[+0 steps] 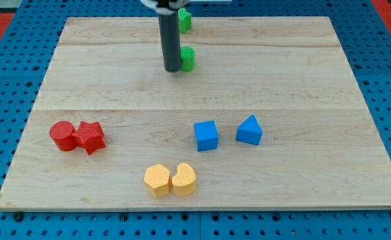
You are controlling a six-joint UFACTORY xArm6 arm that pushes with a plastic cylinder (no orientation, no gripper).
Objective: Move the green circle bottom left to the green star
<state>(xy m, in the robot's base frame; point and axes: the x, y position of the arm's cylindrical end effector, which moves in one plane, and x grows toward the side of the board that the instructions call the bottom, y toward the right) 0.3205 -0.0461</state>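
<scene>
My tip (172,69) rests on the board near the view's top centre. A green block (188,59), probably the green circle, sits right against the tip's right side, partly hidden by the rod. A second green block (185,20), probably the green star, sits above it near the board's top edge, also partly hidden by the rod. The two green blocks are apart, the upper one almost straight above the lower one.
A red cylinder (61,135) and a red star (90,137) touch at the view's left. A blue cube (206,135) and a blue triangular block (249,130) sit right of centre. A yellow hexagon (157,180) and a yellow heart-like block (184,179) touch at the bottom.
</scene>
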